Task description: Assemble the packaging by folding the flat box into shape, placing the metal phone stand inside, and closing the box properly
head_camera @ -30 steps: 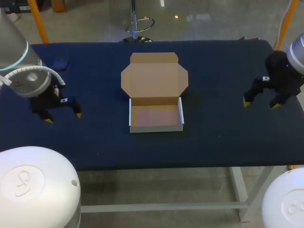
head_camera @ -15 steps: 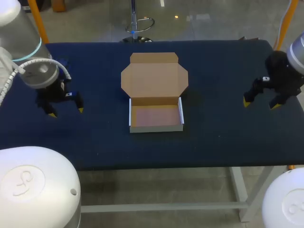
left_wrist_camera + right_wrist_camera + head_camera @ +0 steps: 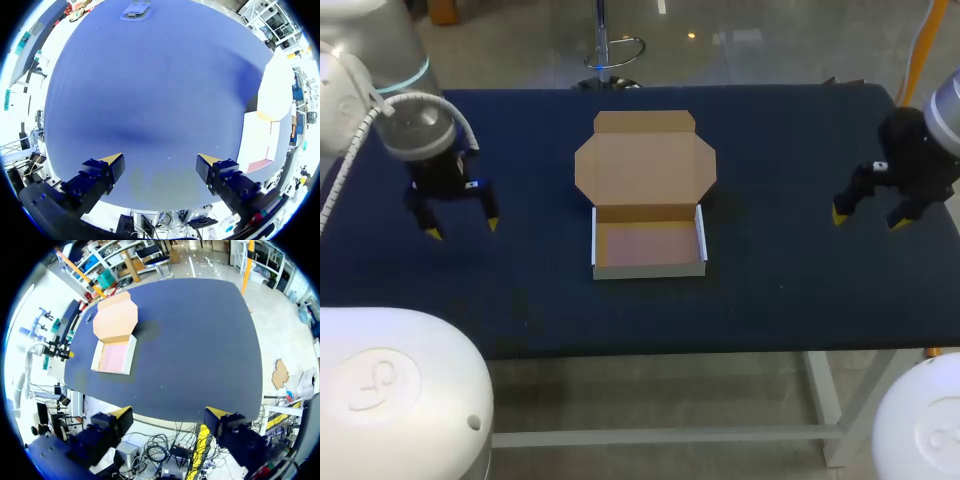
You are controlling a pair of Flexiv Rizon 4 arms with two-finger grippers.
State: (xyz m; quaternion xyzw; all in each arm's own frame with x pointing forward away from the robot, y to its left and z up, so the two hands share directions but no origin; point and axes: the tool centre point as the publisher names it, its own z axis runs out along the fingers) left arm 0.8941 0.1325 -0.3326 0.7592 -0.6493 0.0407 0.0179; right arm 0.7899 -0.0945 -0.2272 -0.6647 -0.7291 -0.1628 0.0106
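Over the left side of the dark blue table point(image 3: 780, 290) hangs the left gripper point(image 3: 462, 228), fingers spread wide and nothing between them, just bare cloth below. Across on the right, the right gripper point(image 3: 867, 218) hovers near the table's edge, jaws likewise apart and empty. Dead centre sits the box point(image 3: 648, 190), and it looks folded into shape already: a shallow tray nearest the robot, white-edged side walls standing, a pinkish floor, and the brown lid point(image 3: 645, 160) standing open, tilted up off the cloth on the far side with its flaps splayed out. Nothing is in the tray, so by my reading the folding is done and fetching the stand is the step in hand. The left wrist view shows a small flat grey item, most likely the phone stand point(image 3: 135, 9), lying well ahead of the open fingers near the table's far edge. The next move calls for the left arm to go out over it, drop, pinch it squarely, then carry it across to the tray before the lid comes over.
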